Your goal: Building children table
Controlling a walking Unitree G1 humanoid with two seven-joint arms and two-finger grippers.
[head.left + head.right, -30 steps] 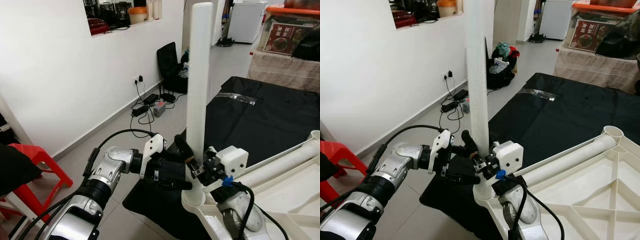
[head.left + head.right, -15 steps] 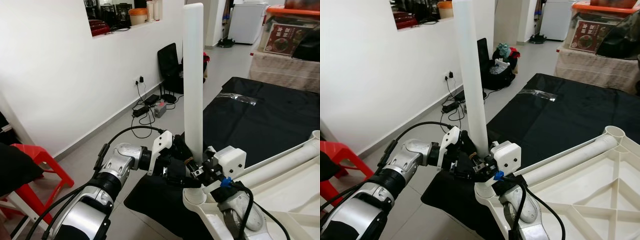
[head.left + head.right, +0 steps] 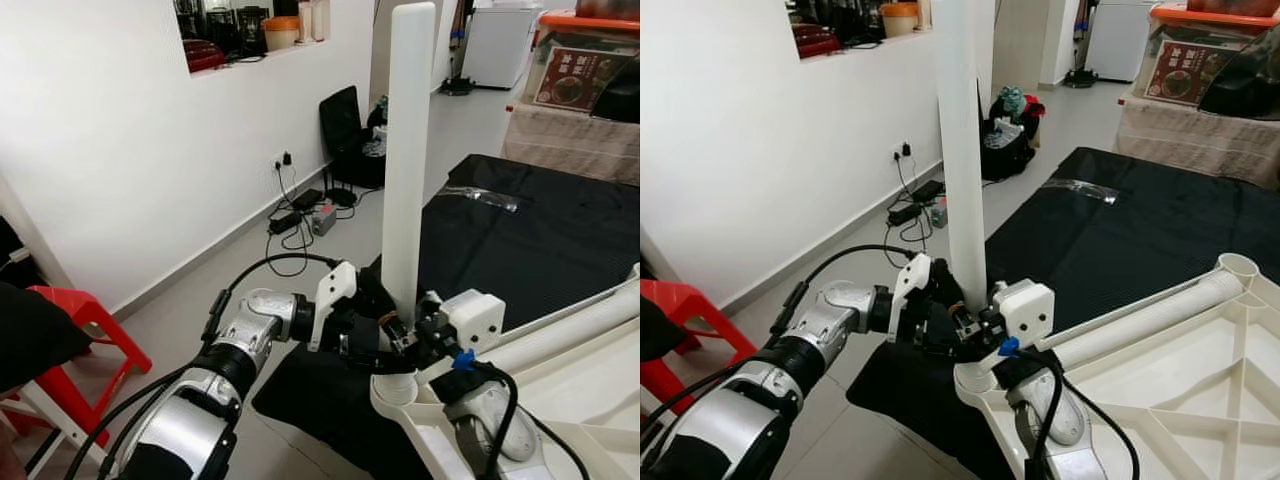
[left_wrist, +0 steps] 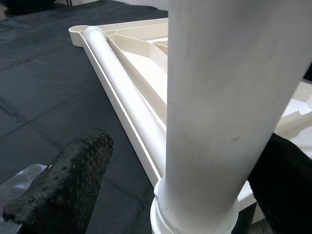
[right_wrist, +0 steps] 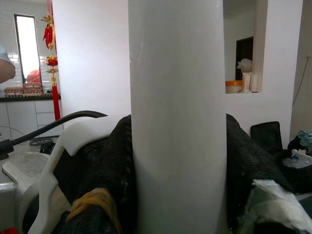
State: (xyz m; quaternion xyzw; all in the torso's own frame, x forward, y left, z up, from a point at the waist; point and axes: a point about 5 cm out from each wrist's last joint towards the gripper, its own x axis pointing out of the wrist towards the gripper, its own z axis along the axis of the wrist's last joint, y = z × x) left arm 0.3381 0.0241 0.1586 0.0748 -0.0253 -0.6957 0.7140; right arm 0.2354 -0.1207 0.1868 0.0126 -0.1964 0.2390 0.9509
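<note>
The left gripper point(image 3: 385, 345) is open around and the right gripper point(image 3: 420, 335) clasps the upright leg point(image 3: 407, 160) at the tabletop point(image 3: 1170, 400) corner socket point(image 3: 392, 390). If they tilt it, the leg may jam there.

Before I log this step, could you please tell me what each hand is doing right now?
Left hand: open around the upright table leg, near its base.
Right hand: closed on the same table leg, opposite side.

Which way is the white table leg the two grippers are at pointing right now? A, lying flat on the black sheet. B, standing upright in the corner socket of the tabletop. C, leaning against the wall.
B: the white table leg stands upright from the corner socket of the upturned tabletop.
</note>
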